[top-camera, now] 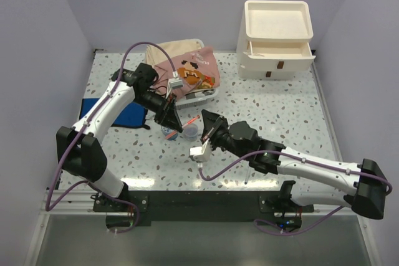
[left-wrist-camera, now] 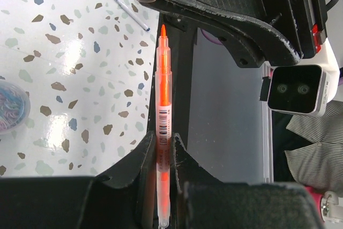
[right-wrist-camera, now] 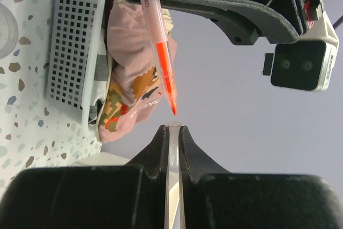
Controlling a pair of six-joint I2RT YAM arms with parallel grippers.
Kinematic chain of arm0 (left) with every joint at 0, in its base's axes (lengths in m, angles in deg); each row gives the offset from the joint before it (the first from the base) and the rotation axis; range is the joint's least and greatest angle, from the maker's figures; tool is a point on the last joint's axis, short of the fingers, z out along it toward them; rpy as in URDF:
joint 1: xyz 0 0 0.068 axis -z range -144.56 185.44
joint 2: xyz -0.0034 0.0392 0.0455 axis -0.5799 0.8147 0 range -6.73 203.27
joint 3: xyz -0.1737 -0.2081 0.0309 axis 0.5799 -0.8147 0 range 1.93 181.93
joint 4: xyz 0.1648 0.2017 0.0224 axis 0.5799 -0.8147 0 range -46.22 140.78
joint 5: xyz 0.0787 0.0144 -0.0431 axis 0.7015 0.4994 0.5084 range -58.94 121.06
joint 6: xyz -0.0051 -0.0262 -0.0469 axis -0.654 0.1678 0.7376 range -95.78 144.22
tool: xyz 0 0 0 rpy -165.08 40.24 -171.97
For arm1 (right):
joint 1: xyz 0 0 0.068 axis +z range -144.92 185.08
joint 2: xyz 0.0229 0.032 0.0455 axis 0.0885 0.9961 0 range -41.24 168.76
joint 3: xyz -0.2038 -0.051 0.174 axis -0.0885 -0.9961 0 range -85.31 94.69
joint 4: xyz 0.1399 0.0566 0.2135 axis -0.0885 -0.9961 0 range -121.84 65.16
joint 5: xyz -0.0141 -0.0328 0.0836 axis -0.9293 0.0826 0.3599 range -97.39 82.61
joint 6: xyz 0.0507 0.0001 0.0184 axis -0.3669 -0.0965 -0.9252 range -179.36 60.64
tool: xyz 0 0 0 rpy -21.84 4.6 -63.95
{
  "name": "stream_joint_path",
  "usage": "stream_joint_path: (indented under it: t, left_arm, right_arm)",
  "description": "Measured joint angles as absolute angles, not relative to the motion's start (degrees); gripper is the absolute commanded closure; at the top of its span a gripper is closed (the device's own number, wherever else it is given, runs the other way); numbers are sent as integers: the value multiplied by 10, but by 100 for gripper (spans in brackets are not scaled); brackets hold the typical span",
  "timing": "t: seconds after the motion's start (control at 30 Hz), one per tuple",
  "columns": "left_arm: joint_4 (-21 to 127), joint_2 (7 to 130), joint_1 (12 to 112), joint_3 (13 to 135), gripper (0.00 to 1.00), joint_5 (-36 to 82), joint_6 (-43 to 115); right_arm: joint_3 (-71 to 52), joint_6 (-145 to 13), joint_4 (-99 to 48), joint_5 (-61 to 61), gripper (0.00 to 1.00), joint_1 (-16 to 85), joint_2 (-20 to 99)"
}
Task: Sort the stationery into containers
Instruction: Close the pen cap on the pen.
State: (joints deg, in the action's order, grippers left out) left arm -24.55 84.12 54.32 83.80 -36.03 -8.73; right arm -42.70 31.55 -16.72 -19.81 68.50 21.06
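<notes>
Orange marker (left-wrist-camera: 163,95) in left hand (left-wrist-camera: 164,144), near possible cap (right-wrist-camera: 172,156).

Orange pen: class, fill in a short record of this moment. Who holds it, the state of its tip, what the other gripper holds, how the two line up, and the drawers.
pen: orange pen, uncapped, tip bare
held by: left gripper, shut on the barrel
other gripper: right gripper, shut on a clear cap
alignment: cap mouth faces the tip with a small gap, not yet on
drawers: drawer unit, top drawer pulled open, lower one shut
</notes>
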Motion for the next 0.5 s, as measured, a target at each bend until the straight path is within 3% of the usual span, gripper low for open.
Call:
stream_joint_path:
  t: [0.5]
  left_arm:
    - [-246, 846, 543, 846, 100, -360, -87]
  right_arm:
    - [-427, 315, -181, -179, 100, 684, 201]
